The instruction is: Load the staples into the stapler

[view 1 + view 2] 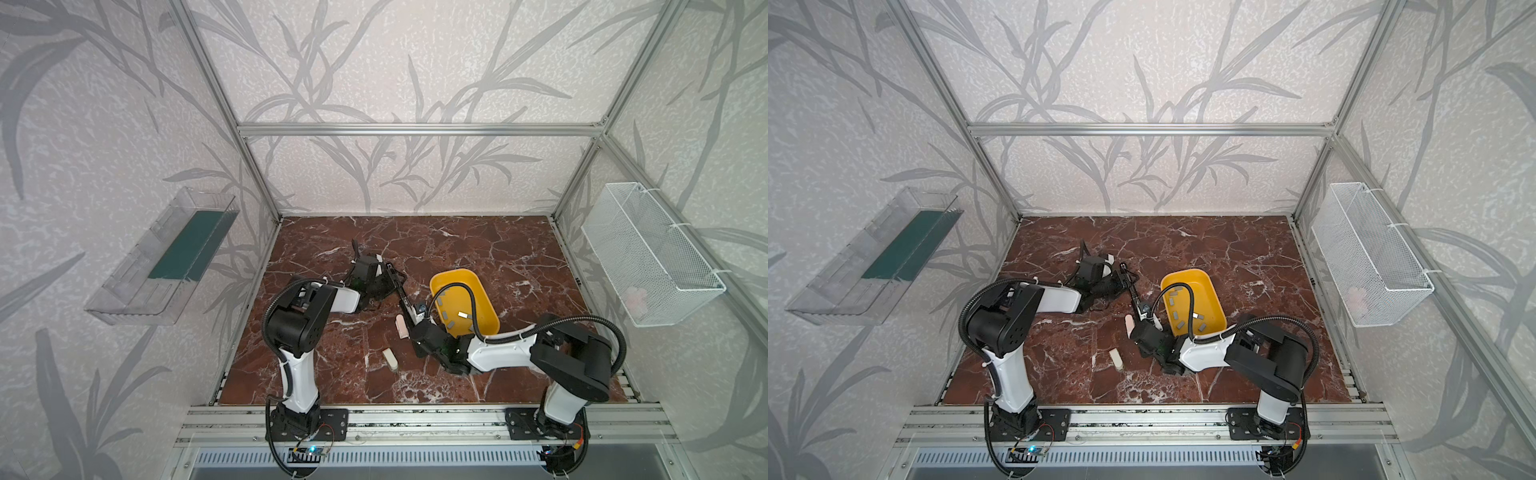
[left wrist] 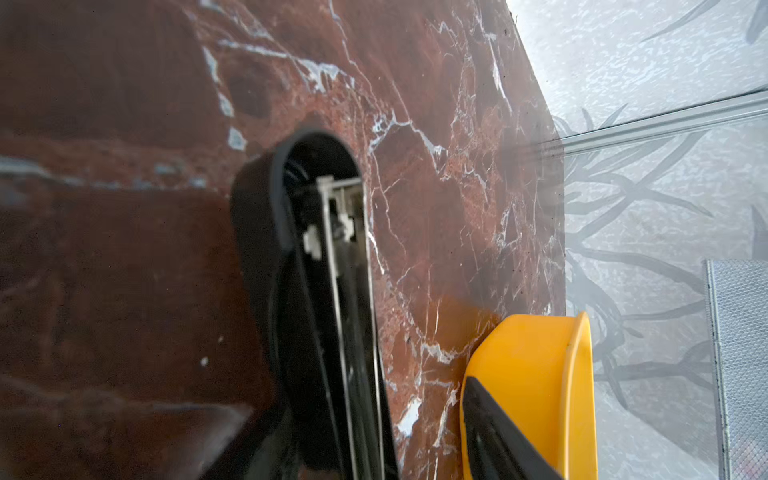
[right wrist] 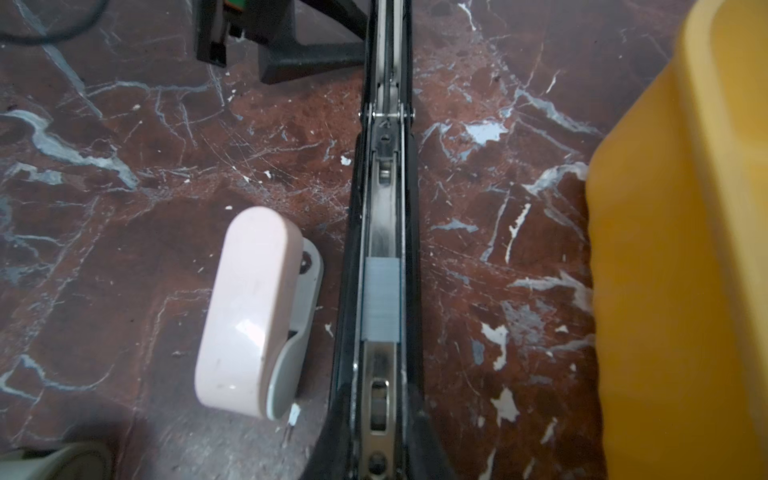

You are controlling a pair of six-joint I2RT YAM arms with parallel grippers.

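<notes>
A black stapler [image 1: 398, 291] [image 1: 1133, 293] lies opened out flat between my two grippers. In the right wrist view a grey strip of staples [image 3: 381, 299] sits in its metal channel [image 3: 382, 166]. My right gripper [image 3: 380, 457] [image 1: 413, 318] is shut on the stapler's near end. My left gripper [image 2: 357, 395] [image 1: 384, 276] straddles the stapler's far part [image 2: 328, 249] and is open, with table showing between the stapler and one finger [image 2: 490, 428]. More staples [image 1: 451, 322] [image 1: 1177, 316] lie in the yellow tray [image 1: 457, 276] [image 2: 532, 374] [image 3: 685, 249].
A pink mini stapler [image 1: 401, 326] [image 3: 253, 316] lies right beside the black one. A white mini stapler [image 1: 390, 359] lies nearer the front edge. A wire basket [image 1: 652, 253] hangs on the right wall. A clear shelf [image 1: 162, 257] hangs on the left wall.
</notes>
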